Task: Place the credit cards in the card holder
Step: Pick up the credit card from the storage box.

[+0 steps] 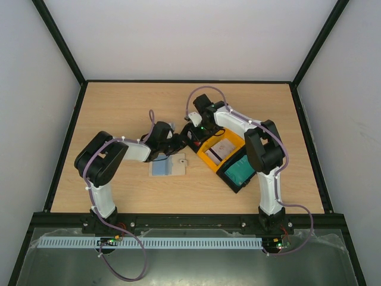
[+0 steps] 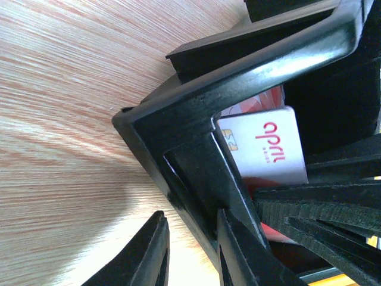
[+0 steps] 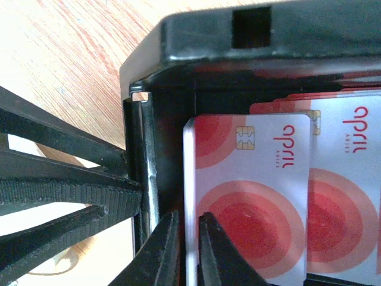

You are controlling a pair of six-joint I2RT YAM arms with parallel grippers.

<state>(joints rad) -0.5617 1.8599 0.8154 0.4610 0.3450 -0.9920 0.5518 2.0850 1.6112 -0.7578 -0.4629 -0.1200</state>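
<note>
On the left, the left gripper point(image 2: 191, 238) sits at the near-left corner of the black-and-yellow tray point(image 1: 208, 159), its jaws narrow and set either side of the tray's wall, so it appears to be pinning the tray down. Just in front of it on the bench point(image 1: 119, 107) the card holder point(image 1: 168, 165) lies open and flat, greyish-blue inside facing up, apart from the tray and with no card in it yet. Moving right, the tray's far-left compartment holds a small stack of red-and-white cards. The right gripper point(image 3: 189, 217) is down in that compartment, its jaws nearly closed with the left edge of the top red-and-white card point(image 3: 250, 196) between them, which looks like a pinch on that one card. Further right, a whitish card point(image 1: 224, 147) and a teal card point(image 1: 238, 170) lie in the other two compartments. The step in hand looks like lifting the first card out. To do it well, the pinch should take only the top card, not the second one point(image 3: 345, 196) below it. The lift should go straight up, clear of the black wall, while the left gripper keeps the tray from sliding. The card should then be carried level to the holder's open pocket.
</note>
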